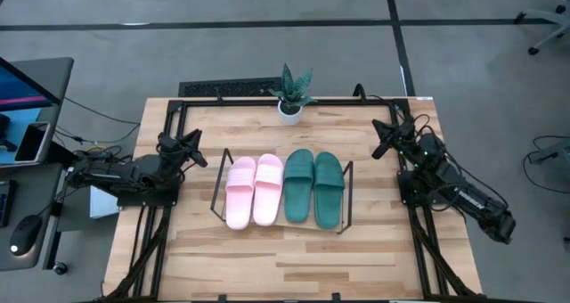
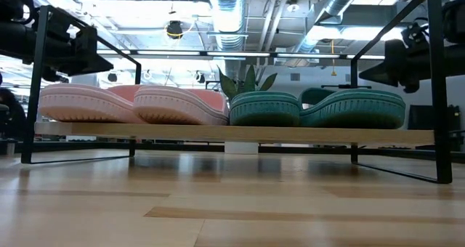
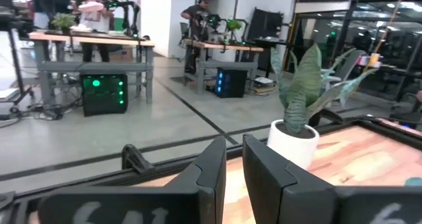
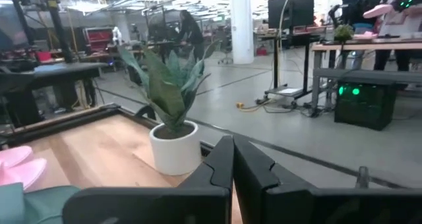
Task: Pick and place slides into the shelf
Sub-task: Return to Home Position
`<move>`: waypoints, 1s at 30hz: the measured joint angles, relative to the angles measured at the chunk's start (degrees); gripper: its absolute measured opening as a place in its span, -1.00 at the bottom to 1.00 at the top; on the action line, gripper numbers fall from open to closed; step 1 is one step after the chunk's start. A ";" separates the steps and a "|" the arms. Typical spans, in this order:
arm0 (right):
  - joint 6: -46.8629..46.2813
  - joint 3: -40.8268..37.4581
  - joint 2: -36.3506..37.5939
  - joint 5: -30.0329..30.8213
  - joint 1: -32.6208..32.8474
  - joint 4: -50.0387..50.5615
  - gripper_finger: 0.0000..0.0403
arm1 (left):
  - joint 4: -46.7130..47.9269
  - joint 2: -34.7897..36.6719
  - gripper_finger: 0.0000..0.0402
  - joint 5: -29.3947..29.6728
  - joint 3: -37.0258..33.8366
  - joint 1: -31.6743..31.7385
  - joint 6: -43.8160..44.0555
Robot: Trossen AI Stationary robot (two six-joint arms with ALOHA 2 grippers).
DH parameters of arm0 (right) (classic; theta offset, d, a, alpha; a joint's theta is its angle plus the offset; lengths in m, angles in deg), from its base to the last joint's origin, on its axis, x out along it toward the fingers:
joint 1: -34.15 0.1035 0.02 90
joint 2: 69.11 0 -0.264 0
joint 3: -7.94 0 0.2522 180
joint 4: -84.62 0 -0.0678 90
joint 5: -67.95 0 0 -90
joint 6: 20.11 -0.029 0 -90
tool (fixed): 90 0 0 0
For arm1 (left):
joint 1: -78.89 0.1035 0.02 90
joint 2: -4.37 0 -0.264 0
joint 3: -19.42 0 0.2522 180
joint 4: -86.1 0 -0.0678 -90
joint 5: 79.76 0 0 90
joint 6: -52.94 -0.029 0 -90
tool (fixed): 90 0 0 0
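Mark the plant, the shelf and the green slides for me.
plant (image 1: 289, 112): high view, on its white pot.
shelf (image 2: 434, 94): low view, on a black end upright.
green slides (image 1: 298, 172): high view, on the strap of one of them.

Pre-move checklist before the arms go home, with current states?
1. Pink slides on the shelf: ok, both side by side on its left half.
2. Green slides on it: ok, both on the right half, next to the pink pair.
3. Left gripper clear of the shelf: ok, off to its left, carrying nothing.
4. Right gripper clear: ok, off to its right, shut and empty.
5. Potted plant out of the way: ok, upright behind the shelf, apart from it.
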 joint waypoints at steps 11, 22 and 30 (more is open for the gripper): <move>-0.79 -0.02 -0.05 0.25 -2.41 -0.07 -1.00 | 0.18 0.04 -0.80 3.33 -0.04 0.00 -1.05; -0.79 -0.02 -0.05 0.25 -2.39 -0.11 -1.00 | 0.78 -0.04 -0.80 1.49 0.39 -0.11 -2.61; -0.79 -0.02 -0.05 0.25 -2.39 -0.11 -1.00 | 0.94 -0.04 -0.80 1.49 0.48 -0.11 -3.06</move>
